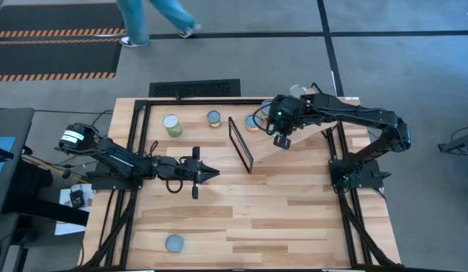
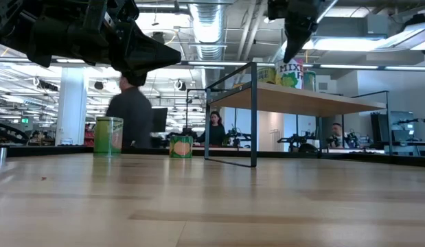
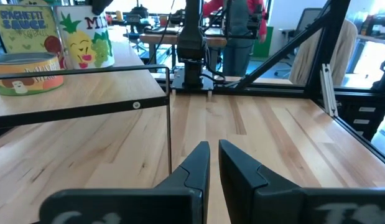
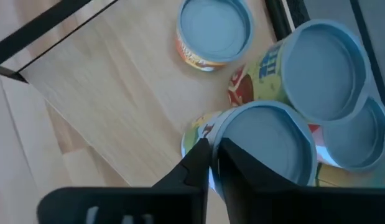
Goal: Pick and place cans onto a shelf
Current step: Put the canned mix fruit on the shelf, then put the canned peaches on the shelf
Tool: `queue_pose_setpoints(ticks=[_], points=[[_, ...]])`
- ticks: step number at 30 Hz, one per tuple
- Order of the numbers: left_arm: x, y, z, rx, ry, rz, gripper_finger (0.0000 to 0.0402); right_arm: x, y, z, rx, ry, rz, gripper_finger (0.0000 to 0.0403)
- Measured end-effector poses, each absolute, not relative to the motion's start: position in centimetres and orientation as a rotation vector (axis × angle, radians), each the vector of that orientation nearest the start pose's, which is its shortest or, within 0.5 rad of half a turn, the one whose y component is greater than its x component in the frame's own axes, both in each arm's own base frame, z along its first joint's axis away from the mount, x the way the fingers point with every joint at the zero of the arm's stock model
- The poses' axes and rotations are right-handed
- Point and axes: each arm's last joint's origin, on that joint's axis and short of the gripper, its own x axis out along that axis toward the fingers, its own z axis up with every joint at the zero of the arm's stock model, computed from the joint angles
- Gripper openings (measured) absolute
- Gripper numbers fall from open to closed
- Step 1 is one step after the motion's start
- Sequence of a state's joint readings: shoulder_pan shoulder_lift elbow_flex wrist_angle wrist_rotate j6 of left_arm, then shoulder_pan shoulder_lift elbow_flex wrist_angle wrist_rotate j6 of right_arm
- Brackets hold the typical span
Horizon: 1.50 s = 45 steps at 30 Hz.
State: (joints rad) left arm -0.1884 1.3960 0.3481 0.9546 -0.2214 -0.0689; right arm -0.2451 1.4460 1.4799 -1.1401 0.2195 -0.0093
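The shelf (image 1: 305,140) is a light wood board on a thin black frame (image 1: 241,143), at the table's far right. Several cans stand on it: a short orange-labelled one (image 4: 214,28), a yellow one (image 4: 326,68), one right under my fingers (image 4: 267,143), and one more (image 4: 360,140). My right gripper (image 4: 212,152) is shut above them, pointing down; it also shows in the high view (image 1: 282,140). My left gripper (image 1: 215,174) is shut and empty above the table's middle, pointing at the shelf frame. A green can (image 1: 172,125) and a short can (image 1: 213,118) stand on the table at the far left. My right gripper's shut fingertips (image 4: 201,155) are over the rim (image 4: 220,127) of the nearest can on the shelf, coming from above. I cannot tell whether they touch it. The can stands upright on the board.
Another can (image 1: 175,242) stands near the table's near left edge. The table's black frame rails (image 1: 135,143) run along both sides. People move in the room behind the table (image 2: 133,113). Bare planks lie between the left gripper and the near edge.
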Motion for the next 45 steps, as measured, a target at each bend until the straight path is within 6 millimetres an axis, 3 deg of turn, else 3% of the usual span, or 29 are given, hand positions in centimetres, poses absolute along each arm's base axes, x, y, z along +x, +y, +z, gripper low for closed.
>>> queue_pose_setpoints(ticks=[12,18,23,28,33,37,45], points=[[24.1,-3.9,17.2,-0.049,0.093,0.036,0.0023,26.5,-7.1,35.1,-0.001,1.082,-0.411,0.0107],[24.1,-3.9,17.1,-0.046,0.105,0.036,0.0023,25.1,-4.9,36.8,-0.078,1.01,-0.418,0.0115],[24.1,-3.9,17.0,-0.043,0.111,0.039,0.0023,23.6,-1.8,37.5,-0.133,0.938,-0.322,0.0083],[24.1,-3.4,17.0,-0.056,0.107,0.139,0.0016,22.5,0.6,34.0,-0.138,0.863,-0.169,0.0016],[24.4,-0.5,16.8,-0.116,0.134,0.189,0.0001,21.6,2.6,29.7,-0.094,0.72,-0.056,0.0017],[24.9,2.9,16.8,-0.159,0.271,0.208,0.0,20.8,4.0,27.1,-0.063,0.634,-0.016,0.0012],[25.8,9.5,19.1,0.023,0.706,0.376,0.0002,19.9,5.9,25.3,-0.065,0.579,-0.007,0.0017]])
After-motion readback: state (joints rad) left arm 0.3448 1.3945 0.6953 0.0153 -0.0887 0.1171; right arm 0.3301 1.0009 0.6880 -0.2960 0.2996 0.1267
